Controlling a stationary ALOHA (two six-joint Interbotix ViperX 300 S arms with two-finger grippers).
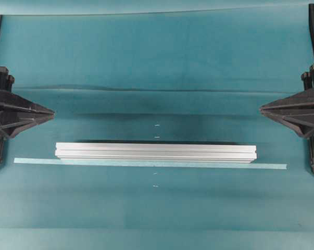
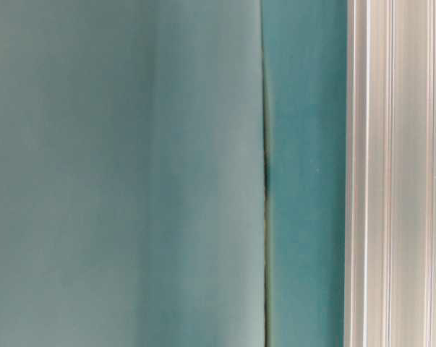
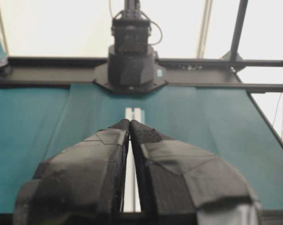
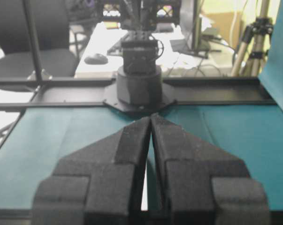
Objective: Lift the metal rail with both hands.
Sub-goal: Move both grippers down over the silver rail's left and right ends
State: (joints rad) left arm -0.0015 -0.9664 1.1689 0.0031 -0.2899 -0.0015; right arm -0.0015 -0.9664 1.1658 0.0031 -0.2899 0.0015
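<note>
The metal rail lies flat on the teal table across the middle of the overhead view, a long grooved silver bar; it also fills the right side of the table-level view. My left gripper hovers at the far left, slightly open, its tips close together and empty, back from and left of the rail's left end. In the left wrist view the rail shows beyond the slightly open left gripper. My right gripper is at the far right, slightly open and empty, just past the rail's right end; its tips nearly meet in the right wrist view.
A thin pale tape strip runs along the rail's near side, longer than the rail. Small white marks dot the cloth around the middle. Each arm's black base sits at a table end. A seam crosses the teal cloth.
</note>
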